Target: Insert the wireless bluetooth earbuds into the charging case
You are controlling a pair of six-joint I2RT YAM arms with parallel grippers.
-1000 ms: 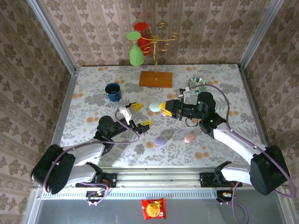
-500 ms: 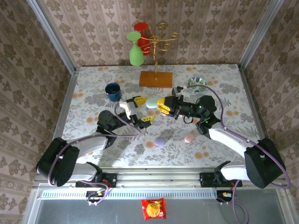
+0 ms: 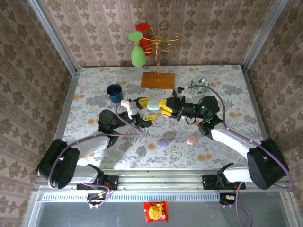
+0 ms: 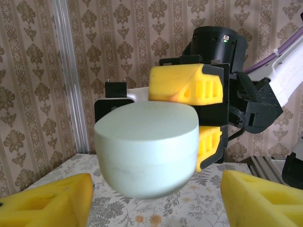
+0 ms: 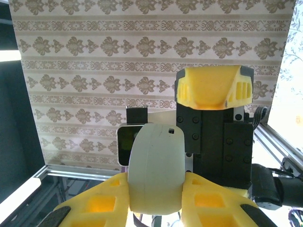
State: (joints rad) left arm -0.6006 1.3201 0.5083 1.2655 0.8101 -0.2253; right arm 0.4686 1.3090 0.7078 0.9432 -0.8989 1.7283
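Observation:
A pale mint charging case hangs in the air above the middle of the table. My right gripper is shut on it; in the right wrist view the case sits edge-on between the yellow fingers. My left gripper faces it from the left and is open. In the left wrist view the case floats between and above the left fingers, with a gap on each side. The earbuds are hidden.
A lilac egg-shaped case and a pink one lie on the floral table below the grippers. At the back stand a blue cup, a gold rack on an orange base and a glass dish.
The right gripper carried the mint case leftward. The left gripper rose and moved right until its fingers flank the case, and its jaws have narrowed.

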